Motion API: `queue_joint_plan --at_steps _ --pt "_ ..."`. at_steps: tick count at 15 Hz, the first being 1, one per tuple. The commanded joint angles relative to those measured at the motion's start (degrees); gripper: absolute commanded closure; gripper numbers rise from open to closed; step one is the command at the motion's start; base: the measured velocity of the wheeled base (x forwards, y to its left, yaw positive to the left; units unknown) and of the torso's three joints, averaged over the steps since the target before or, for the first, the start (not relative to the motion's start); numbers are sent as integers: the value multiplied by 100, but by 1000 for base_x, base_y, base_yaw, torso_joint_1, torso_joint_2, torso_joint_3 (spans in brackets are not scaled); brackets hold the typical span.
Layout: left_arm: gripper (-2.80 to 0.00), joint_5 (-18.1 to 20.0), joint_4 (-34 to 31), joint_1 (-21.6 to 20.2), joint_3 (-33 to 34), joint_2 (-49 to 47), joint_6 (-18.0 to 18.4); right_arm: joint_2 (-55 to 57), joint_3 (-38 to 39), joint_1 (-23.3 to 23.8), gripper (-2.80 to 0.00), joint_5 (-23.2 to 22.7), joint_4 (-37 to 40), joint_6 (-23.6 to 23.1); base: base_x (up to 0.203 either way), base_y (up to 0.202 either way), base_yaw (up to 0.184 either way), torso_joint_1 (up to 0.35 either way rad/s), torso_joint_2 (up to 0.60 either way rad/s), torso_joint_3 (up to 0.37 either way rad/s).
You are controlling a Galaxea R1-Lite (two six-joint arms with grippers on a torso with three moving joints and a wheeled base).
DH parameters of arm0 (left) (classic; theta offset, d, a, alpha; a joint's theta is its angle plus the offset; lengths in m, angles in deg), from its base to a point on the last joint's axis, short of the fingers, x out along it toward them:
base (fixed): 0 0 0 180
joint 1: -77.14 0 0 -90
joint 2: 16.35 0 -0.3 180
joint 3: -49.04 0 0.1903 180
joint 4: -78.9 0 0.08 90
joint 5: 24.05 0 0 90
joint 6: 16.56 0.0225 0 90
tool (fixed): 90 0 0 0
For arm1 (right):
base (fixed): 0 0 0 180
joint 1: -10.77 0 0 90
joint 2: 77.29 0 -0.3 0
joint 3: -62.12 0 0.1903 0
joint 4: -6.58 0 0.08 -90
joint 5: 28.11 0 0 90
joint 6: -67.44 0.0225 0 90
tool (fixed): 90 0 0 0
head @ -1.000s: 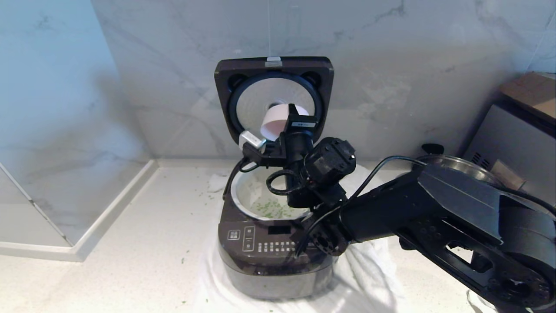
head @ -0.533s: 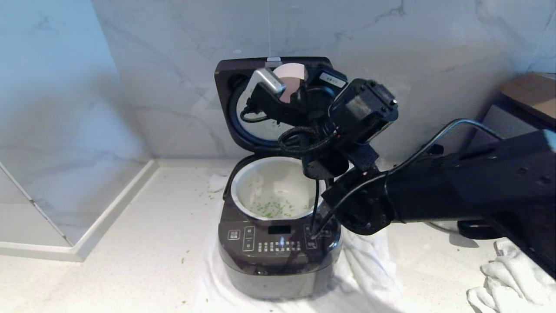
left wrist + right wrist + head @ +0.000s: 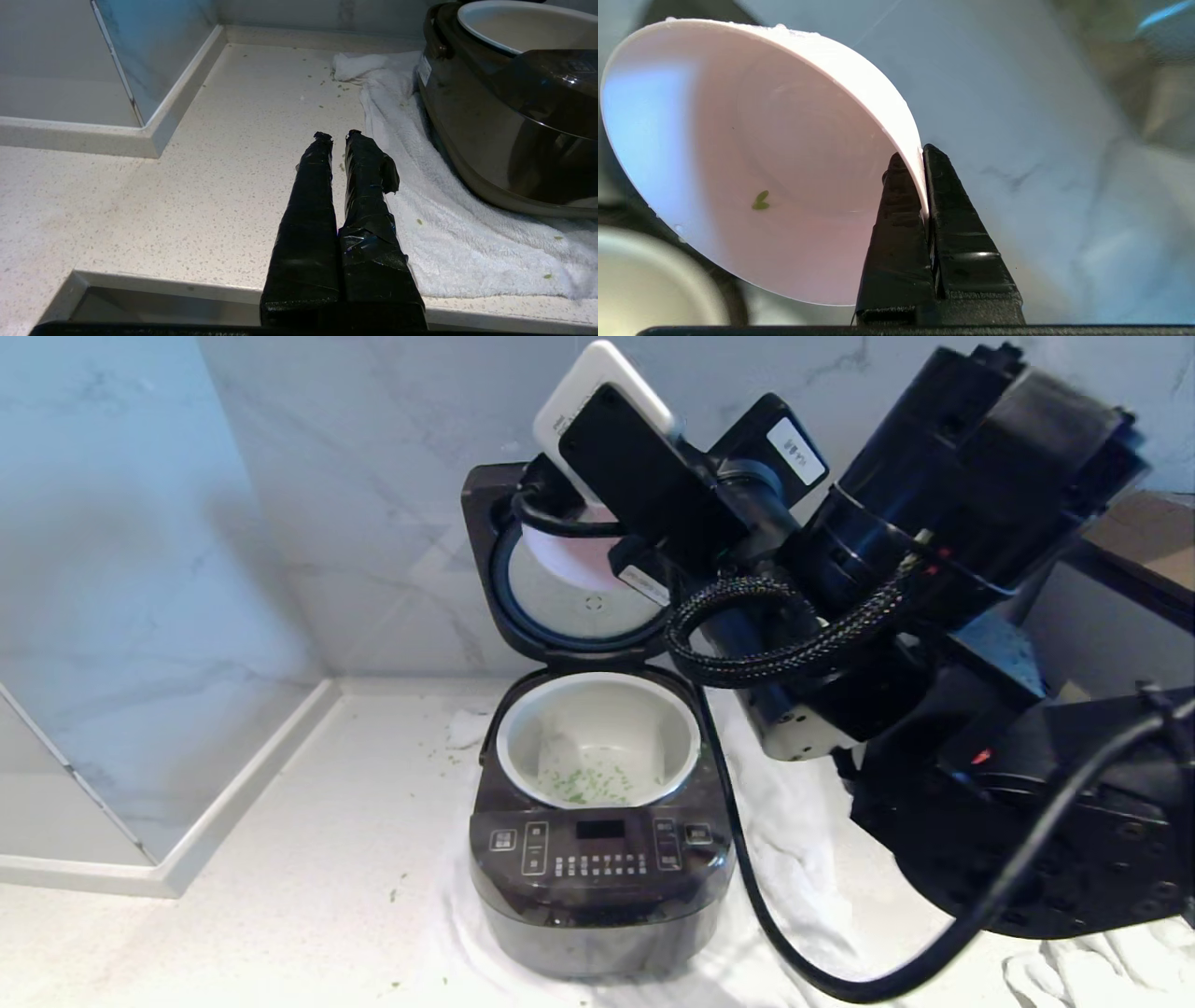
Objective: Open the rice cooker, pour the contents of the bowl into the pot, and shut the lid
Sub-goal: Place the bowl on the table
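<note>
The rice cooker (image 3: 597,859) sat on a white towel (image 3: 803,896) on a speckled counter (image 3: 280,859), tucked near the corner of a marble wall. Its lid (image 3: 509,569) stood wide open, tipped back toward the wall, with the pale round plate on its underside facing out. Inside, the pot (image 3: 597,737) was in place in the cooker body, and a scatter of chopped green bits (image 3: 583,786) lay on its bottom toward the front. A few stray green flecks were also on the counter around the towel.

The right gripper (image 3: 923,154) was up high in front of the open lid, well above the pot, with its fingers pinched tight on the rim of the bowl (image 3: 752,158). The bowl was tilted over on its side and pretty much empty, just one little green bit stuck to the pink inside. From the head camera you could only see a slice of the bowl behind the wrist hardware.

The left gripper (image 3: 339,136) was hanging low by the counter's front edge, off to the side of the cooker and over bare counter just beside the towel, its taped fingers pressed together with nothing between them.
</note>
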Motion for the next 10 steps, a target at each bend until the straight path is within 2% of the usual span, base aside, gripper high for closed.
queue_joint_plan --at_steps 1,2,4,8,10 --pt "0 -3 4 0 9 -7 -1 -612 147 -68 0 15 1052 1140 0 0 0 0 0 0" --pt "0 -5 4 0 9 -7 -1 -760 153 -72 0 12 1744 1797 0 0 0 0 0 0" --pt "0 3 4 0 9 -7 -1 -1089 125 -75 0 6 3236 3511 0 0 0 0 0 0" --pt "0 0 4 0 9 -7 -1 -1898 262 12 0 1 6092 7157 0 0 0 0 0 0" --pt "0 3 4 0 9 -7 -1 -2264 372 94 0 -13 7260 8634 0 0 0 0 0 0"
